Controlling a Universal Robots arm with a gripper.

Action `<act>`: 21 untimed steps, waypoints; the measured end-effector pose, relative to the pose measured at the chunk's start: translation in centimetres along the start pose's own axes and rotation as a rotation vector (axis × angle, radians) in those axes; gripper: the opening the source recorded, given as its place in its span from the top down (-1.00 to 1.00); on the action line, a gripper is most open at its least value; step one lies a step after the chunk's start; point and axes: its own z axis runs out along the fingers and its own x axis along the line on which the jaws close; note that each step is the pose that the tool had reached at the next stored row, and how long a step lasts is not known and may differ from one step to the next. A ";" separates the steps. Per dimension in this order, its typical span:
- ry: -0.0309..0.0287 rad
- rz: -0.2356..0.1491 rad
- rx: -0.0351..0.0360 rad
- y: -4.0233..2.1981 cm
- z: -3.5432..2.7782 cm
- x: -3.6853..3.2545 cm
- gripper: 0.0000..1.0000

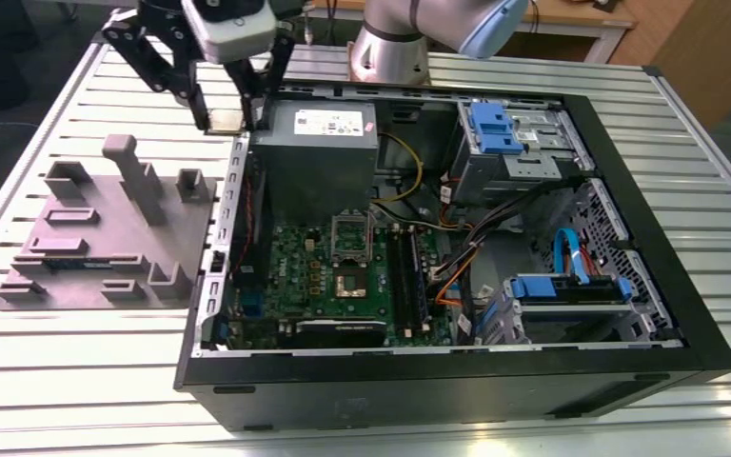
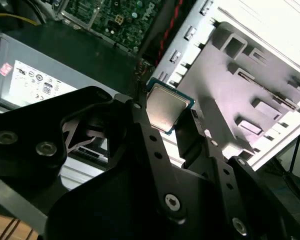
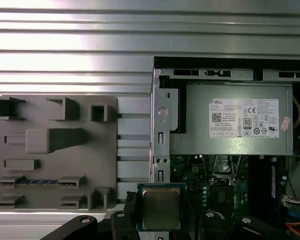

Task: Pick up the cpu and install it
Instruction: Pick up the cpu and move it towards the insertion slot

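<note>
The cpu (image 3: 161,208) is gleaming silver-grey, edged green; the ribbed worktop (image 1: 87,381) beside the black computer case (image 1: 467,390) is shining silver.

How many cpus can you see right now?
1. The cpu is held in the gripper, at the case edge beside the power supply. Whether the motherboard socket holds another, I cannot tell.
</note>
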 end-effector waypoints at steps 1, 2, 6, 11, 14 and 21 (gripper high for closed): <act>-0.0001 0.000 -0.0001 0.01 0.02 -0.39 0.06; -0.0001 0.000 -0.0001 0.01 0.04 -0.78 0.06; 0.0000 0.000 0.0000 0.02 0.12 -2.98 0.06; -0.0001 0.000 0.0000 0.02 0.14 -3.41 0.06; 0.0000 0.000 0.0000 0.03 0.14 -3.50 0.06; -0.0001 0.000 0.0000 0.02 0.15 -3.63 0.06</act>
